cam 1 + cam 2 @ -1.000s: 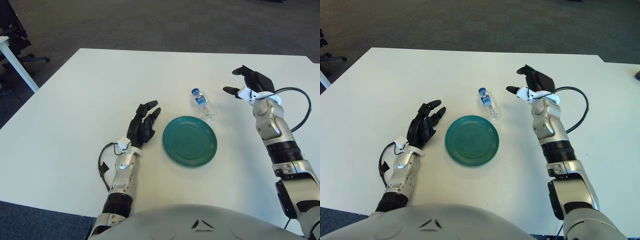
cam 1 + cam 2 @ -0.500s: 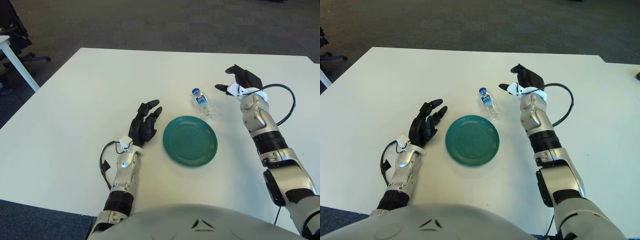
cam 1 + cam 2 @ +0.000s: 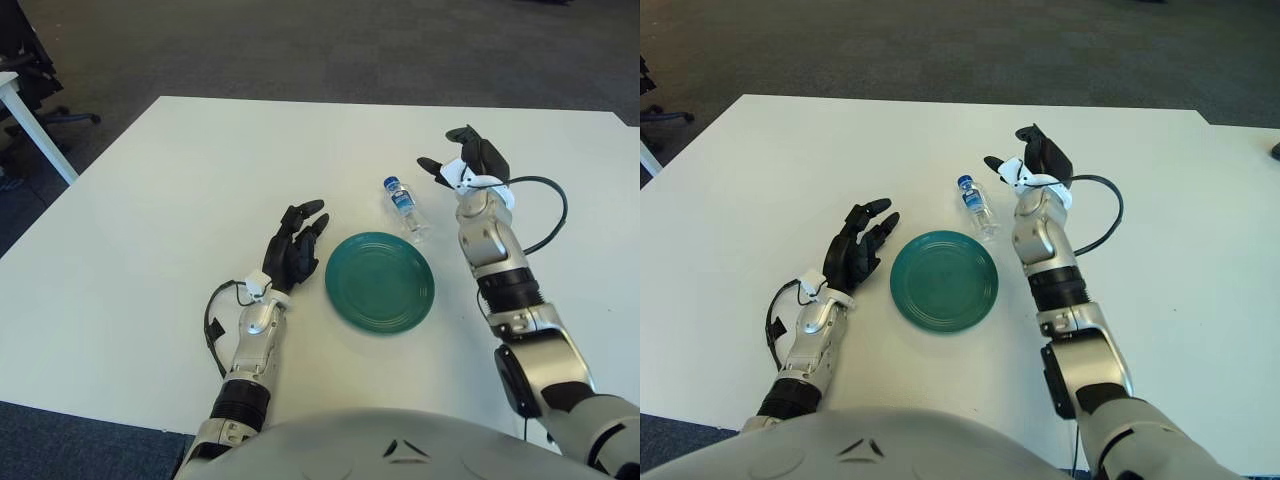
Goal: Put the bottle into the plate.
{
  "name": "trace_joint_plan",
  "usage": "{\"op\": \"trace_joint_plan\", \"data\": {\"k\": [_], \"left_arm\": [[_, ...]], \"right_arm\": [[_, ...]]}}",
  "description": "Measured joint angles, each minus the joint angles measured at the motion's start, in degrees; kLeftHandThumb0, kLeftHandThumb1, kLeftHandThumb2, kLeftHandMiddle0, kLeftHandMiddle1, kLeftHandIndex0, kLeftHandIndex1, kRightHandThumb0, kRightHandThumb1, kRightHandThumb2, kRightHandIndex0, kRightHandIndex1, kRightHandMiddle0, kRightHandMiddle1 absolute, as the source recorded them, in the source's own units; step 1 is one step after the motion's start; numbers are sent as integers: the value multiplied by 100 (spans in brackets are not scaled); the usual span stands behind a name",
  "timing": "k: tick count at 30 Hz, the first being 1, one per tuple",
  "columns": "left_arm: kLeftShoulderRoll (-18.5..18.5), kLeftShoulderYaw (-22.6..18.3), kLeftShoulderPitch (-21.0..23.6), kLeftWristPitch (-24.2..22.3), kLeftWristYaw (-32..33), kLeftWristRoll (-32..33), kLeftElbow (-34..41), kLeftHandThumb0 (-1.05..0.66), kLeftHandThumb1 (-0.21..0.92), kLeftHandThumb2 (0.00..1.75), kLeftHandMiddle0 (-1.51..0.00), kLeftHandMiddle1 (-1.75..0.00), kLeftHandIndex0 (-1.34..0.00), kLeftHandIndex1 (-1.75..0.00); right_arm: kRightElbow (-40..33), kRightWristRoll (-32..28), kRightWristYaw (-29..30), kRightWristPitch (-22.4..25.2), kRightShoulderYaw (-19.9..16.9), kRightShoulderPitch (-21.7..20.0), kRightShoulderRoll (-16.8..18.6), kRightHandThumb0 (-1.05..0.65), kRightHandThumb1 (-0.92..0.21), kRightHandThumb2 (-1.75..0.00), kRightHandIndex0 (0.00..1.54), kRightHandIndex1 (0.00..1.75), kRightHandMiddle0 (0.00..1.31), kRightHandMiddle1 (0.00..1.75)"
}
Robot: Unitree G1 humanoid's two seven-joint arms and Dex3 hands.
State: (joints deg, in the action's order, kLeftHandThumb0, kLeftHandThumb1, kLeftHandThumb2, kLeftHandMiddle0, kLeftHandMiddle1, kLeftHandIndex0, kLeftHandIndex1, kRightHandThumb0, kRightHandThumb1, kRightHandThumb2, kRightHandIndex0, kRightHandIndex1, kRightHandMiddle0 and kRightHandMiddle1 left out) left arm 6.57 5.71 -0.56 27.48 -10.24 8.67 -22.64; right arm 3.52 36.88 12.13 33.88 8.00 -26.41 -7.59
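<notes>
A small clear bottle (image 3: 406, 208) with a blue cap lies on its side on the white table (image 3: 150, 200), just beyond the far right rim of the teal plate (image 3: 379, 281). My right hand (image 3: 461, 165) hovers a short way right of the bottle's cap end, fingers spread, holding nothing and apart from the bottle. My left hand (image 3: 296, 240) shows left of the plate, fingers loosely spread and empty.
A black cable (image 3: 545, 215) loops off my right forearm over the table. A white desk corner (image 3: 10, 95) and an office chair stand on the dark carpet at far left. The table's far edge runs along the top.
My right hand has swung left, from well right of the bottle to close beside its cap end. The left hand has shifted slightly. Bottle and plate have stayed put.
</notes>
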Motion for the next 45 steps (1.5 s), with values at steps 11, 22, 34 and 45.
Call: {"op": "trace_joint_plan", "data": {"k": [11,22,34,45], "left_arm": [[-10,20,541,368,-55,-81,-749,-59,92,77,-55,-1,-22,-82],[-16,5,763,506,-94,-49,-1078,-56,92,80,-59,-3,-23,-83],[-10,5,841,559,-31,-52,-1177,-52,92,83,-60,-3,-23,-84],[-7,1,871,558,-23,-33,-1207,-51,92,82,-60,-3,-23,-84]], "right_arm": [[-613,443,660,355,45,343,279,-97,-92,-27,25,0,0,45],[-903,1328,705,765,595,739,242,-105,-92,-33,4,0,0,21],[-1718,1990,118,1054,1142,1229,363,-105,-92,-35,0,0,0,9],[-1309,1990,-160,1001,1006,1149,292,-105,-92,-40,0,0,0,1]]}}
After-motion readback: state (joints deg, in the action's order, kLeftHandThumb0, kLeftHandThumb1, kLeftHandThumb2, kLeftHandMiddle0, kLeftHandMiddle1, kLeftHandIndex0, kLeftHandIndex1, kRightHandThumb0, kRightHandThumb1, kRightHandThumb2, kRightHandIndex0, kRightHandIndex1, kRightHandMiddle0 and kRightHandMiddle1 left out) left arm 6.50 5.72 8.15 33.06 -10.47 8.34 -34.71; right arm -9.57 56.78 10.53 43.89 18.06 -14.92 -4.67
